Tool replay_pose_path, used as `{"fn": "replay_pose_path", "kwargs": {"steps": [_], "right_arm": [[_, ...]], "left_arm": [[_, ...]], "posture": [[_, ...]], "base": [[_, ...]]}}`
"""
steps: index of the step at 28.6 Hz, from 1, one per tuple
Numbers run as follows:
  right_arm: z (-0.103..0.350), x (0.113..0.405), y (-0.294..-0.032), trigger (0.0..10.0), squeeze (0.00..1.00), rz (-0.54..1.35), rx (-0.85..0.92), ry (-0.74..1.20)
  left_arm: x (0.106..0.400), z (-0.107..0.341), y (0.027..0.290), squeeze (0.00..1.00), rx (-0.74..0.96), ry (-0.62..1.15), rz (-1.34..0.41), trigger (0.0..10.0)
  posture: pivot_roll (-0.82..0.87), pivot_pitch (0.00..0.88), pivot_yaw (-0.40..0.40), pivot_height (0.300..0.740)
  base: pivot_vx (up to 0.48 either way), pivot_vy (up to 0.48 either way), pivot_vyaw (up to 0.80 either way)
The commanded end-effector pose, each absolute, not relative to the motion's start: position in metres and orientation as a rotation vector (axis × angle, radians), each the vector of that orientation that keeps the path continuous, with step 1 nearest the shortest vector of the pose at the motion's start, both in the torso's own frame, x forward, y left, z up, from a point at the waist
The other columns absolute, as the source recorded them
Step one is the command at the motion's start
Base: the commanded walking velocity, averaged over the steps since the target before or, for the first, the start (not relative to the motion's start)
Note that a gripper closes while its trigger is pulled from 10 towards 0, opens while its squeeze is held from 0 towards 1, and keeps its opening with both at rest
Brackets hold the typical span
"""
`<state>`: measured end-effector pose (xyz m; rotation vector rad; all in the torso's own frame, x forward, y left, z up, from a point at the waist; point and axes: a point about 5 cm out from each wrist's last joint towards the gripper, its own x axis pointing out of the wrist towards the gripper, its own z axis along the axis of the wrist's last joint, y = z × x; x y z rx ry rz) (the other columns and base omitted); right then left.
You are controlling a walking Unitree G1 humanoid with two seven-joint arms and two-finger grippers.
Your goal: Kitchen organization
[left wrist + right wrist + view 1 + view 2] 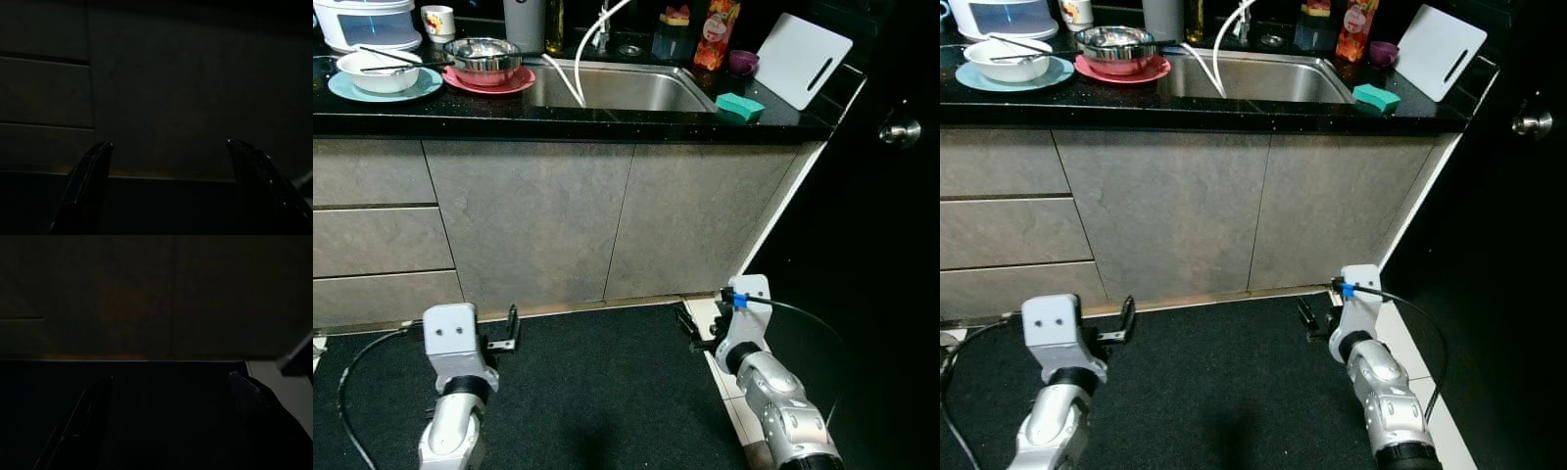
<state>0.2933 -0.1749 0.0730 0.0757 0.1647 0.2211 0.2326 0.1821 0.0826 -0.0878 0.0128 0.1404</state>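
From your head views, both arms hang low over the dark mat: left tool [512, 328] at 7 o'clock, right tool [687, 326] at 5. On the tabletop [607, 116], the steel bowl [482, 57] sits at 11, the sponge [739, 107] at 1. Left wrist view: fingers [83, 186] spread, facing cabinets. Right wrist view: fingers [78, 426] spread.

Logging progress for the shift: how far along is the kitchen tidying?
Nothing looks done yet. The steel mixing bowl sits on its pink plate, the white bowl on a teal plate, the green sponge by the steel sink. Left gripper and right gripper hang open, empty, near the floor.
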Motion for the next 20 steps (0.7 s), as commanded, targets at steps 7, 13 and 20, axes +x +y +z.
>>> {"fn": "replay_pose_path", "kwargs": {"steps": [7,13,20], "right_arm": [[0.0719,0.2939,-0.1743,10.0,0.00,0.226,0.072,0.174],[0.0715,0.2945,-0.1745,10.0,0.00,0.230,0.079,0.176],[0.0710,0.2947,-0.1743,10.0,0.00,0.221,0.086,0.173]], "left_arm": [[0.2316,0.0817,0.1811,0.00,-0.109,0.013,0.141,10.0],[0.2322,0.0808,0.1820,0.00,-0.130,0.014,0.131,10.0],[0.2328,0.0808,0.1818,0.00,-0.142,0.013,0.110,10.0]], "posture": [[0.13,0.000,-0.099,0.740],[0.13,0.000,-0.099,0.740],[0.13,0.000,-0.089,0.740]], "base": [[0.000,0.000,0.71],[0.000,0.000,0.71],[0.000,0.000,0.72]]}}
